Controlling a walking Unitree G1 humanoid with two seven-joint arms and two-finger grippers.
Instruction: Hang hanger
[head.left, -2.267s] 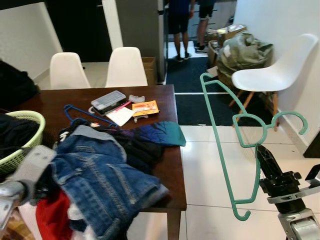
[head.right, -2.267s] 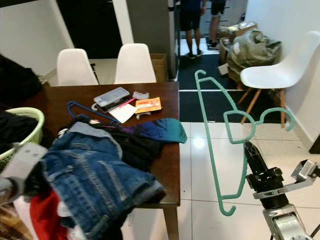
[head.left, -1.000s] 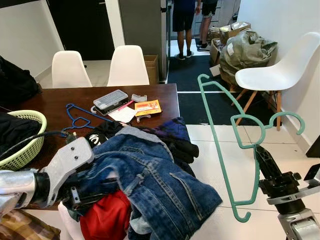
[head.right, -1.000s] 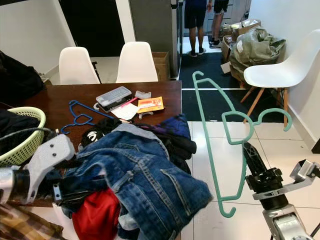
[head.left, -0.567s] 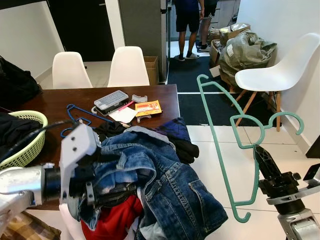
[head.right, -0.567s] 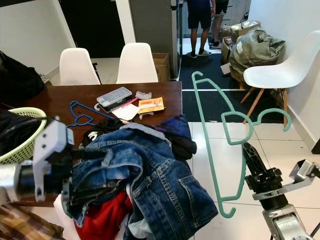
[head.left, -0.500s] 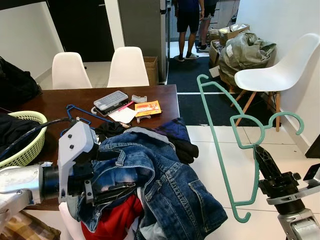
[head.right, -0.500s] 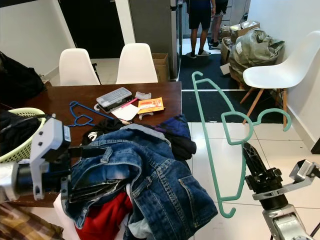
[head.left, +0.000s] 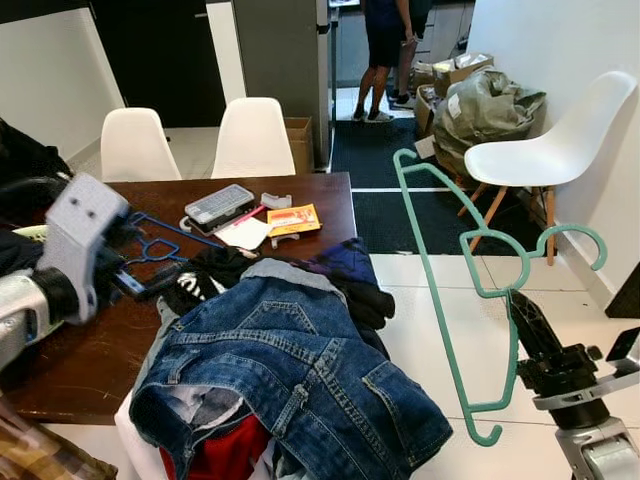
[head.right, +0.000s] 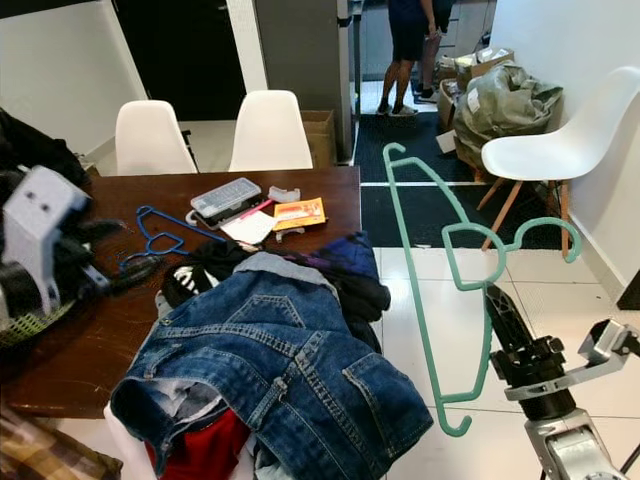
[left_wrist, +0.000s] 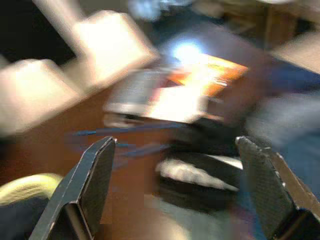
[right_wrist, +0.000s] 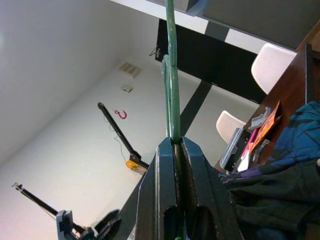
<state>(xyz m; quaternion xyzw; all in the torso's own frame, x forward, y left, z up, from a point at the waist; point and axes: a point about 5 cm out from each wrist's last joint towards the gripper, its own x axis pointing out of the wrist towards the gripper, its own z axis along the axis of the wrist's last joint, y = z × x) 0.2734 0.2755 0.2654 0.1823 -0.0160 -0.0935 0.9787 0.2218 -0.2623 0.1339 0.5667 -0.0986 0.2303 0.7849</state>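
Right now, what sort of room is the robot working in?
Most likely a home dining area doubling as a laundry spot: a dark wooden table with white chairs behind it, heaped with clothes such as denim shorts. The right gripper holds a green hanger.

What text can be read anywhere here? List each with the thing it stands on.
None can be read.
Orange packet on the table: print too small.
Black garment beside the denim shorts: white marks, not legible.
Cardboard boxes at the back: no readable label.
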